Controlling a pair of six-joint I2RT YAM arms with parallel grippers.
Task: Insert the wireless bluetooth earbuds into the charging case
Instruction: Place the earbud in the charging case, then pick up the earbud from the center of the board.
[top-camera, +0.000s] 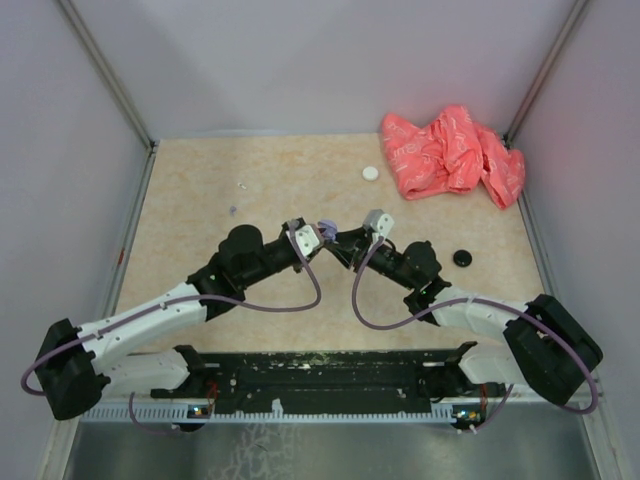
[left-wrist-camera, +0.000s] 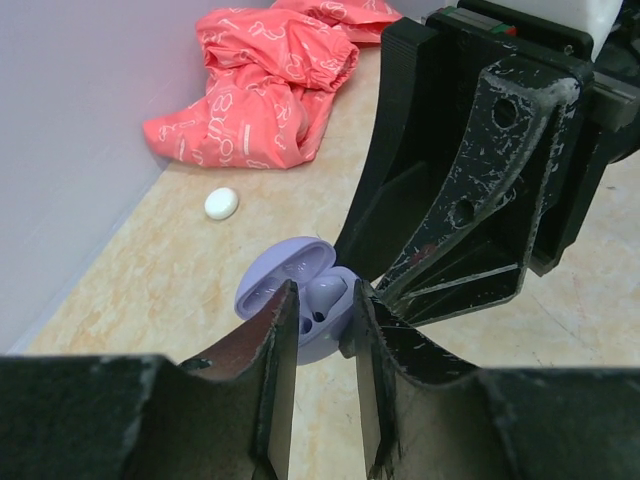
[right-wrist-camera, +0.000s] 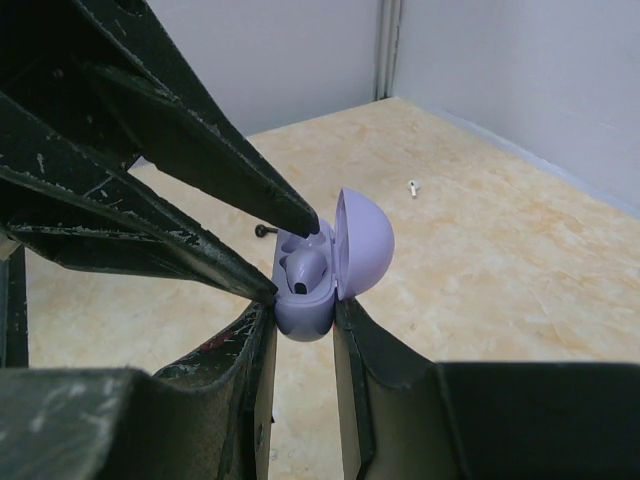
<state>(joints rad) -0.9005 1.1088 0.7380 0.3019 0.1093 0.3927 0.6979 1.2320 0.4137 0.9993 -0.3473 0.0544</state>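
My right gripper (right-wrist-camera: 303, 318) is shut on the base of an open lavender charging case (right-wrist-camera: 312, 305) and holds it above the table's middle (top-camera: 326, 227). Its lid stands open to the back. A pale purple earbud (right-wrist-camera: 305, 268) lies in one socket of the case; it also shows in the left wrist view (left-wrist-camera: 325, 297). My left gripper (left-wrist-camera: 325, 305) meets the case from the other side. Its jaws stand narrowly apart with the bud between the tips, not clearly pinching it. A white earbud (right-wrist-camera: 412, 187) and a black earbud (right-wrist-camera: 262, 230) lie on the table.
A crumpled pink bag (top-camera: 452, 152) lies at the back right. A white round case (top-camera: 371, 173) sits left of it and a black round case (top-camera: 463, 258) sits right of my right arm. Grey walls enclose the table (top-camera: 200, 190).
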